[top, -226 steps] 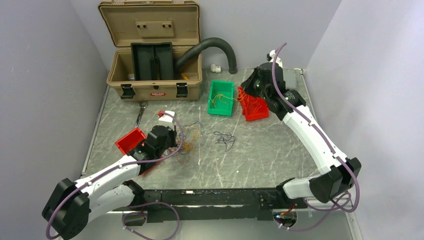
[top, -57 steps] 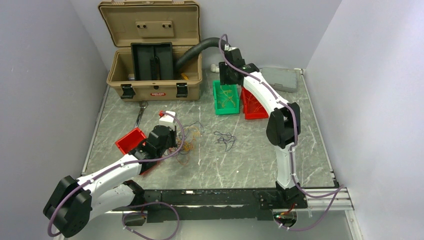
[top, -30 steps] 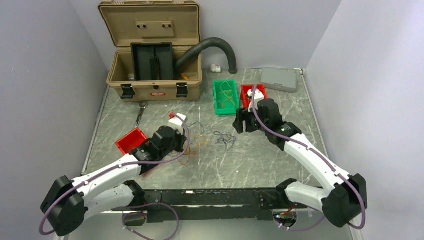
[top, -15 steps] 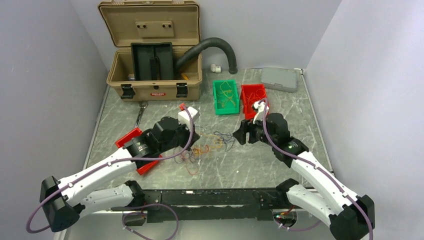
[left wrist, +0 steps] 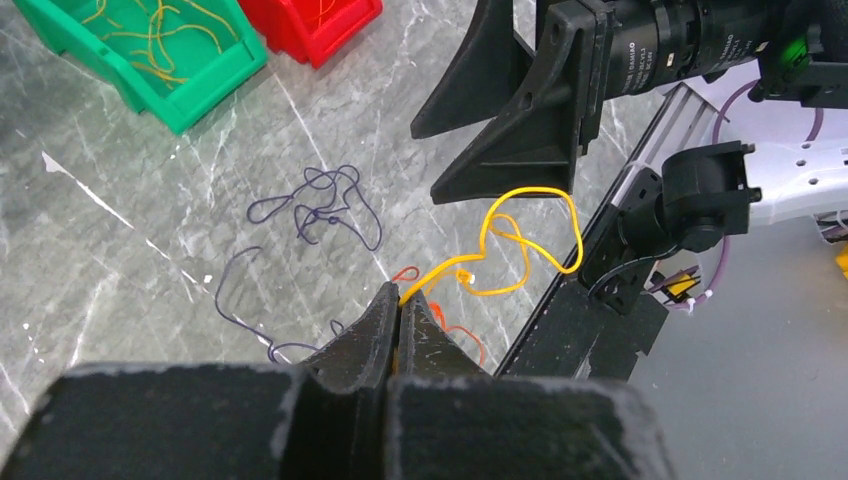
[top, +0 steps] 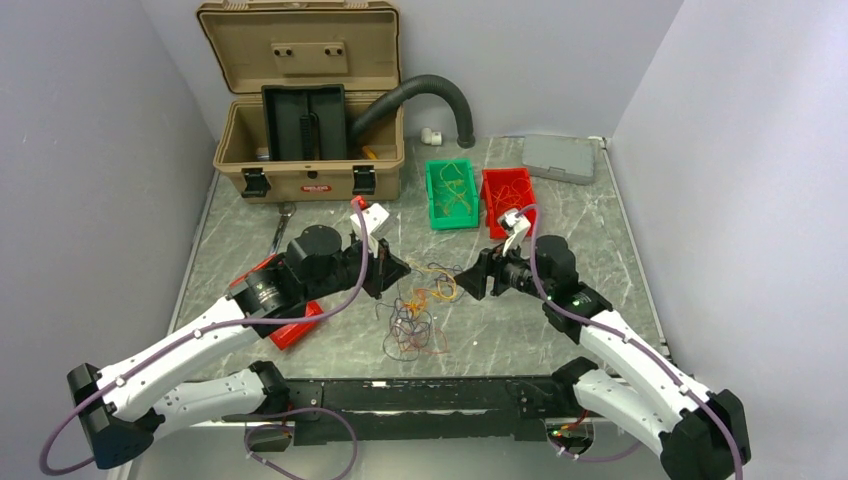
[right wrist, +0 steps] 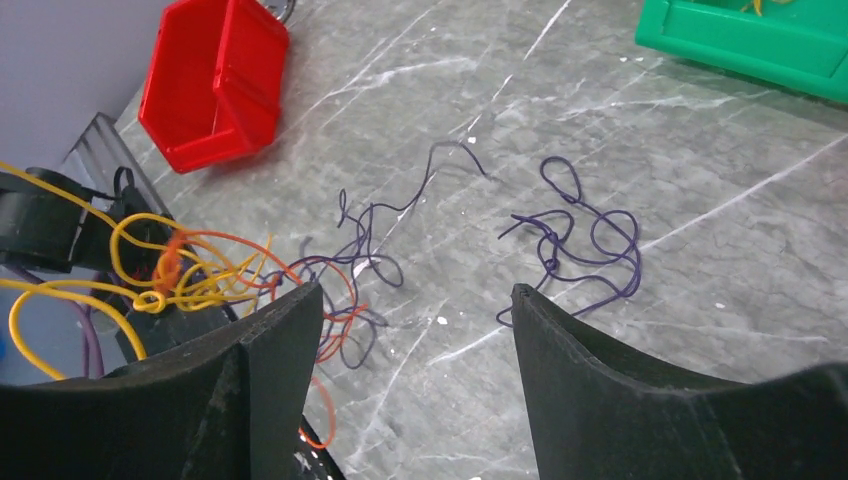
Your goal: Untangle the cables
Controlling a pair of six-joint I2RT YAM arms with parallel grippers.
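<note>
The cables are thin yellow, orange and dark purple strands. My left gripper (top: 396, 272) is shut on a yellow cable (left wrist: 530, 230) and holds it above the table, with a tangle (top: 415, 322) of orange and purple loops dangling down to the table. In the left wrist view the yellow strand leaves the closed fingertips (left wrist: 388, 300). My right gripper (top: 470, 280) faces the left one from the right, open and empty, close to the yellow loops (right wrist: 180, 270). A separate purple cable (right wrist: 590, 240) lies on the table beneath the right gripper (right wrist: 415, 292).
A tan toolbox (top: 300, 130) stands open at the back with a black hose (top: 440, 90) beside it. A green bin (top: 450, 195) and a red bin (top: 508, 192) hold sorted strands. Another red bin (top: 296, 326) lies under the left arm. A grey flat box (top: 565, 157) sits at the back right.
My left gripper rose and moved right, lifting the tangle off the table. The right arm swung from the bins down to the middle and now faces the left gripper, and has opened.
</note>
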